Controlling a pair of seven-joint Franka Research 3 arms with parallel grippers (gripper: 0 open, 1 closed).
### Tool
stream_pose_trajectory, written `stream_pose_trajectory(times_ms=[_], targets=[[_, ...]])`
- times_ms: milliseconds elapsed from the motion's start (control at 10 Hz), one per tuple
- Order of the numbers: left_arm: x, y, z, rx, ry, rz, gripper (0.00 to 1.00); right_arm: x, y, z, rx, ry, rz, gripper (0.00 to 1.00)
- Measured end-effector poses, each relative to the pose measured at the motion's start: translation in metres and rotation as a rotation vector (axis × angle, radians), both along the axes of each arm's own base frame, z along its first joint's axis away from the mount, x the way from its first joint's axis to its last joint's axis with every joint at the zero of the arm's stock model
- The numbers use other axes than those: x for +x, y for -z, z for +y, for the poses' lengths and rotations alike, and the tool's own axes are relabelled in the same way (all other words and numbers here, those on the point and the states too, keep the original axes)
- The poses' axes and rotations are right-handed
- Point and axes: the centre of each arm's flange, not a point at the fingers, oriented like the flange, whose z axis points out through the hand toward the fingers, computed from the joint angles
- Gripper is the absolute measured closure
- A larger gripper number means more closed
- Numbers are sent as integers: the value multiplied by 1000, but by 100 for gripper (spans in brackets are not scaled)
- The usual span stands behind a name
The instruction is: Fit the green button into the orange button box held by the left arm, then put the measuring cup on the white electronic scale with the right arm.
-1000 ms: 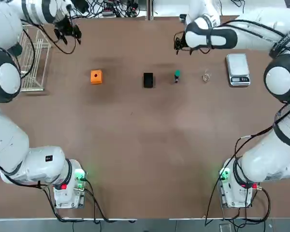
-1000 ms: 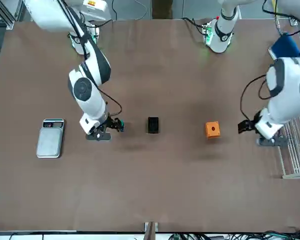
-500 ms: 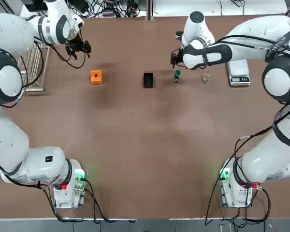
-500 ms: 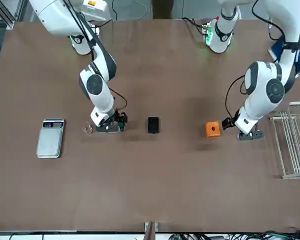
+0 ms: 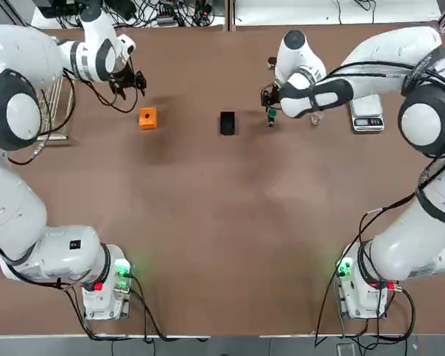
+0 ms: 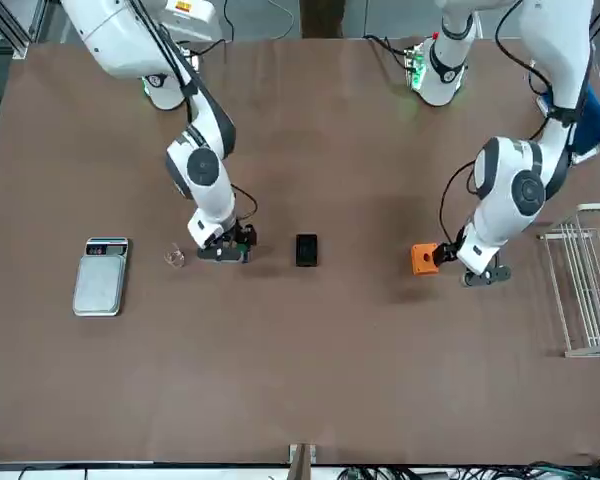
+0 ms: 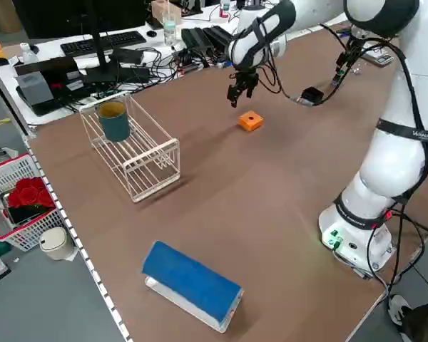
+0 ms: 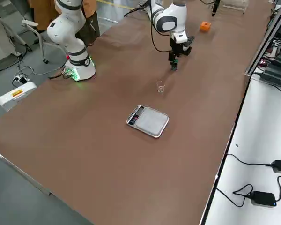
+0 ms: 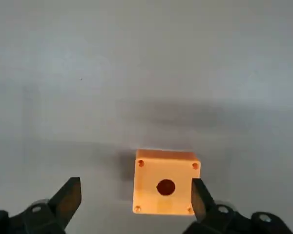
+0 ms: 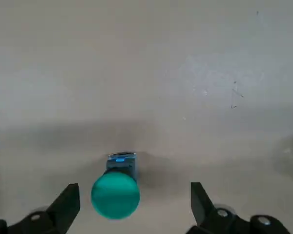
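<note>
The orange button box (image 5: 147, 117) sits on the brown table, its round hole facing up. My left gripper (image 5: 130, 80) hovers open just beyond it; in the left wrist view the orange button box (image 9: 166, 182) lies between the spread fingers (image 9: 68, 197), untouched. The green button (image 5: 271, 115) stands right of the black block. My right gripper (image 5: 269, 100) hangs open over it; in the right wrist view the green button (image 10: 115, 192) shows between the fingers. The measuring cup (image 6: 174, 257) stands upright beside the white electronic scale (image 6: 101, 275).
A black block (image 5: 228, 122) lies between the orange box and the button. A wire rack (image 7: 139, 149) holding a teal cup (image 7: 114, 120) stands at the table's left side. A blue pad (image 7: 192, 281) rests near the left front edge.
The left gripper has swung from near the wire rack toward the orange box. The right gripper has come down over the green button. Both stay open.
</note>
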Motion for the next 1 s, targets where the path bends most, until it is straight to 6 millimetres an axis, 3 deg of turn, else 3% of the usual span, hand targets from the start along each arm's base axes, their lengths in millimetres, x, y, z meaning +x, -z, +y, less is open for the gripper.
stream_pose_trajectory(times_ms=[300,500,1000], targets=[[-13,22,-24,-3,-13,24,0,0,10,3,27,18,-4,2],[-27,40,-25,-4,-5,7,0,0,14,4,30,26,-1,4],[-31,60,-30,16,50,-24,1,1,14,4,32,29,-2,24]])
